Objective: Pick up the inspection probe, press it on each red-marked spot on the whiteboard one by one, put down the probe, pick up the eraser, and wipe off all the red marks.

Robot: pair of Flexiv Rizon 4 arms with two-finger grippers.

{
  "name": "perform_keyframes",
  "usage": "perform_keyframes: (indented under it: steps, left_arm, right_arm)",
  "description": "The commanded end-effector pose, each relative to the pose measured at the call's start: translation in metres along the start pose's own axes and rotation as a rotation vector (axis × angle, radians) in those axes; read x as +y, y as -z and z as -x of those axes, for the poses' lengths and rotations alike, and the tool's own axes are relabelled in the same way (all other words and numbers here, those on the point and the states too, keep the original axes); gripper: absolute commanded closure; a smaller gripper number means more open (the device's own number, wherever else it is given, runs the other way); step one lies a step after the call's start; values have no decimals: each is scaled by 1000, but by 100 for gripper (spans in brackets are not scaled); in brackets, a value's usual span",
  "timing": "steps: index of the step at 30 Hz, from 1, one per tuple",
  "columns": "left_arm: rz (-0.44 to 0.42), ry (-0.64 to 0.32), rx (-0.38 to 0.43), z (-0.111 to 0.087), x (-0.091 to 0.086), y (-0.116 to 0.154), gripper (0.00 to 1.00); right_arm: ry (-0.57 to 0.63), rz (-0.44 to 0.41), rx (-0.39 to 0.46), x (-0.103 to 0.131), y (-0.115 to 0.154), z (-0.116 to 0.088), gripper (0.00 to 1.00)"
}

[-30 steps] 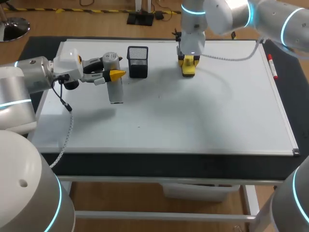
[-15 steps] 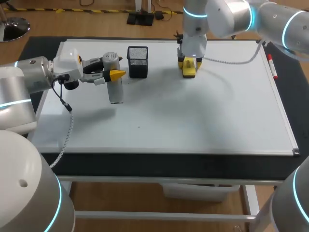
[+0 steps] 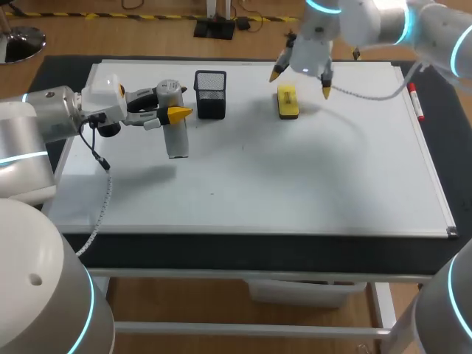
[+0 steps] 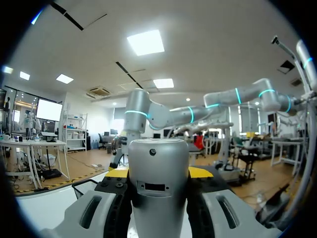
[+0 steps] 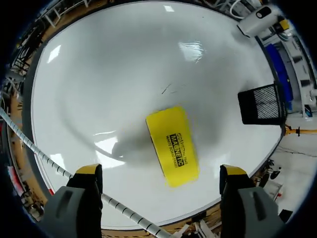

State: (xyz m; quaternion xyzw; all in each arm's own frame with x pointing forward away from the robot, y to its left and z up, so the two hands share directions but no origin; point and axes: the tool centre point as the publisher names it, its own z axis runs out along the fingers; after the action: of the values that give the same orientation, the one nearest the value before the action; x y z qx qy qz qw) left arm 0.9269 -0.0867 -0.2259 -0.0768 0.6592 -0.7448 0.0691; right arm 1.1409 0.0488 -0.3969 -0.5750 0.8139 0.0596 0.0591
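Note:
The inspection probe [image 3: 175,131], a grey cylinder, hangs upright over the whiteboard's [image 3: 295,184] left part, with my left gripper [image 3: 179,113] shut on its upper half. From the left wrist, the probe [image 4: 158,198] fills the space between the fingers of that gripper [image 4: 158,172]. The yellow eraser [image 3: 287,101] lies flat on the board near its far edge. My right gripper [image 3: 300,82] hovers just above it, open wide, touching nothing. From the right wrist, the eraser [image 5: 173,145] lies under the spread right gripper [image 5: 161,171]. I see no red marks on the board.
A black mesh pen holder [image 3: 210,94] stands on the board between the probe and the eraser, and shows as the mesh holder [image 5: 261,104] beside my left gripper. A red marker [image 3: 415,101] lies along the board's right edge.
My right gripper has opened, let go of the eraser and risen a little to the right. The eraser stays flat on the board. The left arm and probe have not moved.

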Motion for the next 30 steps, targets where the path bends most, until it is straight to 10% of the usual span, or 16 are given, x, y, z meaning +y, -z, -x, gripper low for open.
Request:
perform_keyframes:
  steps: [1,17,30]
  left_arm:
    - [-2,1,2,1,-1,0,100]
    - [-2,1,2,1,-1,0,100]
    - [-2,1,2,1,-1,0,100]
  right_arm:
    - [-214,130,-200,-10,23,-22,0]
    - [-766,404,-151,-41,88,-48,0]
    - [-884,500,-301,-45,137,-54,0]
